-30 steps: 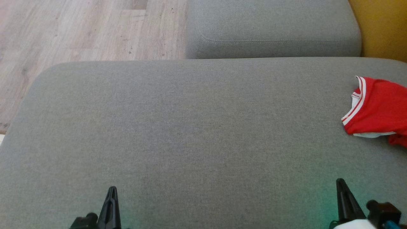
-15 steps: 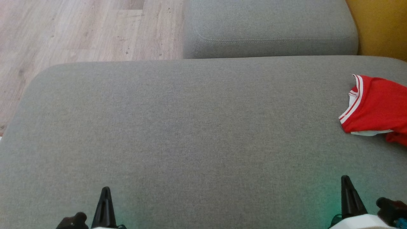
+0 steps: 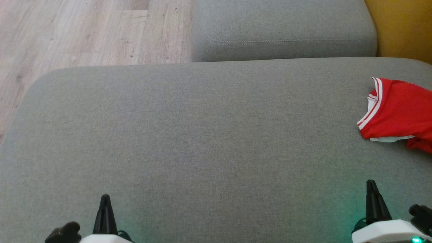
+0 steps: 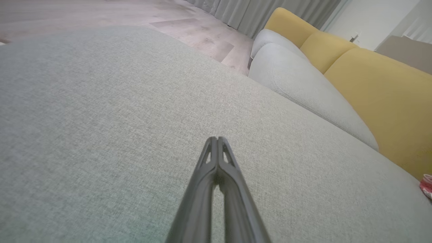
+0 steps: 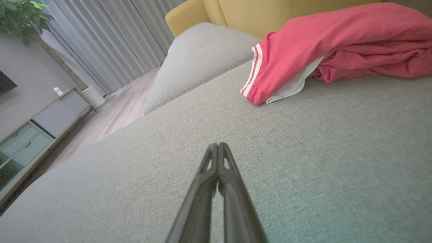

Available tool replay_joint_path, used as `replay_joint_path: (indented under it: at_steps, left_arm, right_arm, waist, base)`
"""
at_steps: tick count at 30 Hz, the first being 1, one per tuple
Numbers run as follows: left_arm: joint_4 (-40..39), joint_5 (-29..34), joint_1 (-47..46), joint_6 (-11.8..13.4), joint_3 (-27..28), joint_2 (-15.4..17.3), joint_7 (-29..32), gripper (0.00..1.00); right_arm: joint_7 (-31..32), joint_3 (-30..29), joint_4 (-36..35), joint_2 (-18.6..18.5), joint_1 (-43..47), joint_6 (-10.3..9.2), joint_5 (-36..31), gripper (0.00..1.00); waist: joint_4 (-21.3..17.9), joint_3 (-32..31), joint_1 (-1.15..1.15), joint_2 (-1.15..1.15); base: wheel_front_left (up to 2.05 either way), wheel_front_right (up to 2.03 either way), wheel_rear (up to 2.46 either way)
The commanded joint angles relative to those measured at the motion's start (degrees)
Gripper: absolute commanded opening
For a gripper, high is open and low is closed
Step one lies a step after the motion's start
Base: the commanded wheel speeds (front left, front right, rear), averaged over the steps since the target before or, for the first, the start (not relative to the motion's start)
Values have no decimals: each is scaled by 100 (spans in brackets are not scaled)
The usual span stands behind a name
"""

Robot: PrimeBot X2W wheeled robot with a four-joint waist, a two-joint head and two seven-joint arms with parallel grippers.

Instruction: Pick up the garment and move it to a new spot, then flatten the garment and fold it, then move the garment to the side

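Note:
The garment [image 3: 401,109] is a red piece with white stripes along one hem, bunched at the right edge of the grey sofa seat [image 3: 202,135]. In the right wrist view the garment [image 5: 337,44] lies crumpled ahead and to the right, a white lining showing under its hem. A sliver of the garment [image 4: 427,184] shows at the right edge of the left wrist view. My left gripper [image 3: 105,197] is shut and empty over the seat's near left. My right gripper [image 3: 371,184] is shut and empty, well short of the garment.
A second grey cushion [image 3: 283,30] lies beyond the seat, with yellow backrests [image 3: 401,27] at the far right. Wooden floor [image 3: 67,33] runs past the seat's left edge. A low cabinet [image 5: 30,135] and grey curtains [image 5: 111,40] stand across the room.
The head view has shifted slightly, so the scene sits a little further left. Both grippers stay shut and low; the garment has not moved on the seat.

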Motion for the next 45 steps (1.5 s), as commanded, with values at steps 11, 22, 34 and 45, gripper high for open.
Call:
replay_joint_path:
  at_steps: [11, 22, 34, 45]
  left_arm:
    - [-241, -776, -383, -93, 226, 1, 177, 0]
    - [-285, -1512, -483, -163, 336, 0, 359, 0]
    - [-333, -2312, -593, -240, 456, 0, 557, 0]
    - [-385, -3181, -711, -322, 585, 0, 772, 0]
  right_arm:
    - [173, -2, -220, -29, -385, -2, 861, 0]
    - [350, -14, -232, -35, -521, -2, 1666, 0]
    - [543, -26, -246, -41, -670, -2, 2542, 0]
    - [751, -40, -260, -47, -831, -3, 3493, 0]
  waist:
    - [-48, 10, 0, 0]
    - [-99, 21, 0, 0]
    - [-154, 33, 0, 0]
    - [-214, 46, 0, 0]
  base:
    - [0, 0, 0]
    - [0, 0, 0]
    - [0, 0, 0]
    - [0, 0, 0]
